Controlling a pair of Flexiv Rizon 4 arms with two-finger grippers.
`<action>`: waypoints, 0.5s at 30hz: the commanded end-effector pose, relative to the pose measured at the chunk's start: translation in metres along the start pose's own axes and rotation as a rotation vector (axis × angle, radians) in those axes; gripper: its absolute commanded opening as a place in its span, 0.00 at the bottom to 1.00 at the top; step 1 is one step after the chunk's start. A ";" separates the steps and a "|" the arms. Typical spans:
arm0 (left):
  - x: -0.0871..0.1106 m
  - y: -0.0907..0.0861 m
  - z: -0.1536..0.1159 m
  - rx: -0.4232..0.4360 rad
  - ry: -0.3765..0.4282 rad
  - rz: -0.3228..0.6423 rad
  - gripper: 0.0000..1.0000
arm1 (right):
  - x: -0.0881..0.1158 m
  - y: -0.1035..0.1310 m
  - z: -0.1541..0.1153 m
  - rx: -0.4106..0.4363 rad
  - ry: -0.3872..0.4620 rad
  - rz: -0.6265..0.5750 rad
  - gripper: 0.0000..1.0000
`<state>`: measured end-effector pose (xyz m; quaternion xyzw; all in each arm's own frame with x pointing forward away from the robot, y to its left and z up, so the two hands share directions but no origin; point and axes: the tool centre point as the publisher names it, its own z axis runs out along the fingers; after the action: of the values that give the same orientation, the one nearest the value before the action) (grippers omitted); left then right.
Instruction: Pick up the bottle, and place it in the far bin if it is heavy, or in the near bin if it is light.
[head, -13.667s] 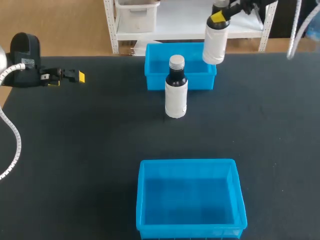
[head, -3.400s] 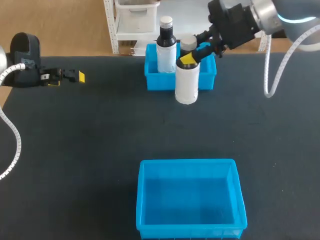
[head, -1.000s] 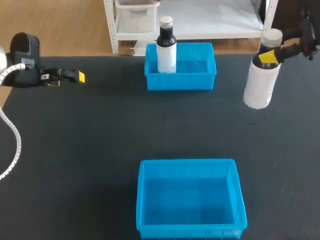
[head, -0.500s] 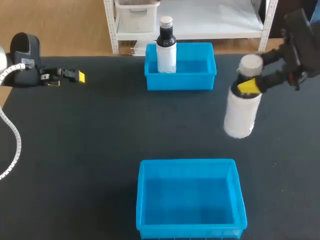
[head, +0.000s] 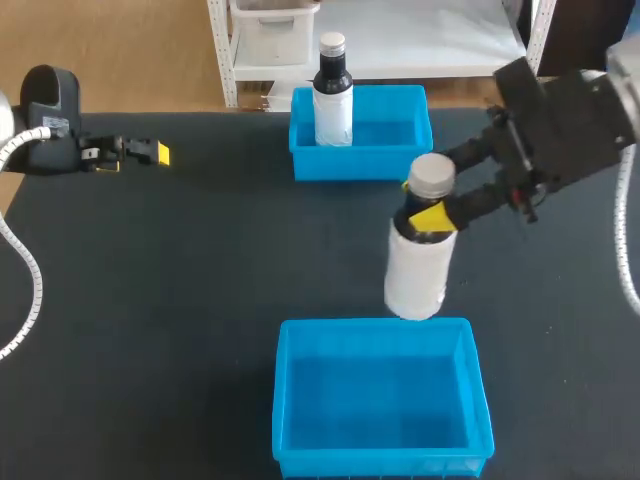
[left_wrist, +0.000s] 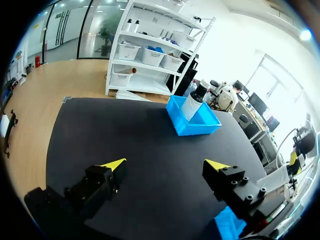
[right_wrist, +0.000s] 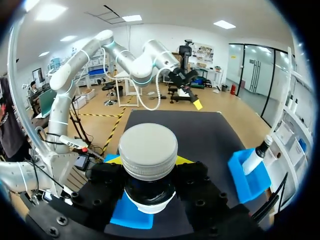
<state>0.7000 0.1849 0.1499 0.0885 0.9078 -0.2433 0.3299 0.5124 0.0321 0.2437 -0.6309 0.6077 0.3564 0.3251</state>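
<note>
A white bottle (head: 417, 268) with a grey cap (right_wrist: 148, 150) hangs upright over the far rim of the near blue bin (head: 284, 400). My right gripper (head: 430, 215) is shut on its dark neck, a yellow tip on each side. In the right wrist view the near bin (right_wrist: 129, 215) shows under the bottle. The far blue bin (head: 385, 160) holds another bottle (head: 333, 95), dark with a white label, standing at its left end. My left gripper (head: 150, 153) rests at the table's far left, open and empty (left_wrist: 165, 165).
The black table (head: 180, 300) lies bare between the two bins and to the left. In the left wrist view the far bin (left_wrist: 197, 127) with its bottle (left_wrist: 192, 102) stands well ahead of the fingers.
My right arm has carried the white bottle from the table's right side leftward and nearer, to the near bin's far rim. The left arm and the far bin's bottle have stayed put.
</note>
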 end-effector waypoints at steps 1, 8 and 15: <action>0.000 0.000 0.000 0.000 0.000 0.000 1.00 | -0.008 -0.004 0.029 -0.051 0.007 -0.014 0.00; 0.000 0.000 0.000 0.000 0.000 0.000 1.00 | -0.012 0.012 0.059 -0.127 0.051 -0.065 0.00; 0.000 0.000 0.000 0.000 0.000 0.000 1.00 | -0.008 0.023 0.076 -0.172 0.050 -0.091 0.00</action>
<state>0.7000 0.1850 0.1499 0.0885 0.9078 -0.2433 0.3299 0.4839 0.0943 0.2160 -0.6922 0.5580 0.3703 0.2691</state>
